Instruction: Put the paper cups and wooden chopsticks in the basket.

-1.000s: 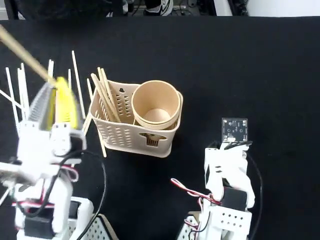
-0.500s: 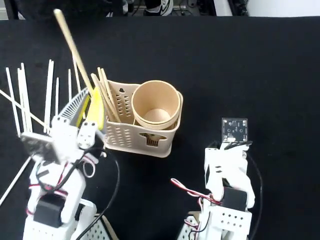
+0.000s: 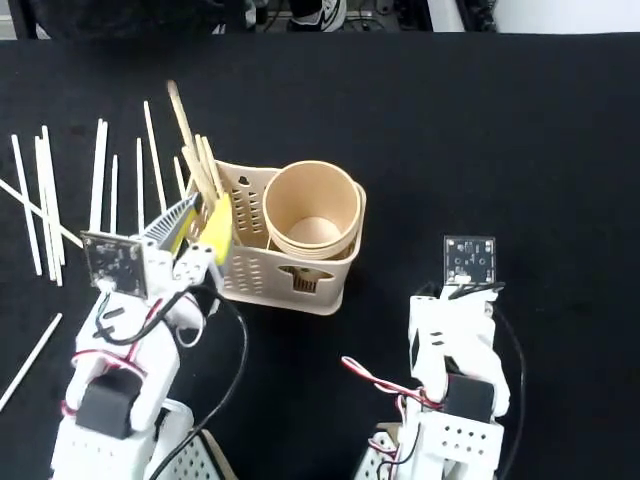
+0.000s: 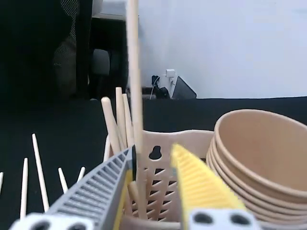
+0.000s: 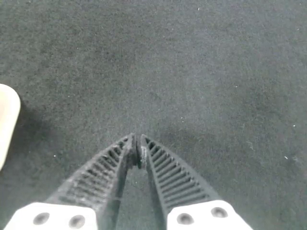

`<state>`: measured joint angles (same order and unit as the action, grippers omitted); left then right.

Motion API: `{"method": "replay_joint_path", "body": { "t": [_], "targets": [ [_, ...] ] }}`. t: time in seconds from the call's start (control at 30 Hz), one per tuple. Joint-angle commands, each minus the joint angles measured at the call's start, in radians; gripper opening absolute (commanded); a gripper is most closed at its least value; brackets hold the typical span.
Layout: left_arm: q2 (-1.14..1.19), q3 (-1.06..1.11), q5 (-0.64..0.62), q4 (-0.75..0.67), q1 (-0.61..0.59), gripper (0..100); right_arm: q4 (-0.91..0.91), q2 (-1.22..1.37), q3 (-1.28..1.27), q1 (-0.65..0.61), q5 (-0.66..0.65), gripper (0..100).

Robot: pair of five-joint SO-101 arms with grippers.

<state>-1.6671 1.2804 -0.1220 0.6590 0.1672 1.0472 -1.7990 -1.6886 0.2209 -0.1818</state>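
A cream slotted basket (image 3: 270,275) stands left of the table's middle and holds stacked paper cups (image 3: 312,205) and a few wooden chopsticks (image 3: 208,170). One long chopstick (image 3: 183,118) stands steeply in the basket's left end. My left gripper (image 3: 200,225) hangs over that end, open. In the left wrist view this chopstick (image 4: 133,72) rises beside the grey finger, with the left gripper (image 4: 152,152) spread wider than it, above the basket (image 4: 158,141) and beside the cups (image 4: 259,148). My right gripper (image 5: 138,143) is shut over bare black cloth.
Several loose chopsticks (image 3: 45,200) lie on the black cloth to the left of the basket, and one more (image 3: 30,360) lies near the front left. The right arm (image 3: 455,340) stands at the front right, apart from the basket. A cream edge (image 5: 5,120) shows beside the right gripper.
My left gripper swung right from over the loose chopsticks to the basket's left end with a chopstick. The chopstick went from slanting far left to standing in the basket, and the fingers opened.
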Motion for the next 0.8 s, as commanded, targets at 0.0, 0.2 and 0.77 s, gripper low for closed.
{"method": "replay_joint_path", "body": {
  "t": [0.0, 0.2, 0.77],
  "targets": [
    [0.003, -0.249, 0.021, 0.206, -0.018, 18, 0.005, -0.068, 0.004, -0.006, 0.006, 1.5],
    [0.107, -0.599, 0.130, 0.466, -0.463, 18, 0.005, -0.068, 0.004, -0.006, 0.006, 1.5],
    [1.171, -0.895, 0.258, 0.479, -0.912, 18, 0.005, -0.068, 0.004, -0.006, 0.006, 1.5]
  ]
}}
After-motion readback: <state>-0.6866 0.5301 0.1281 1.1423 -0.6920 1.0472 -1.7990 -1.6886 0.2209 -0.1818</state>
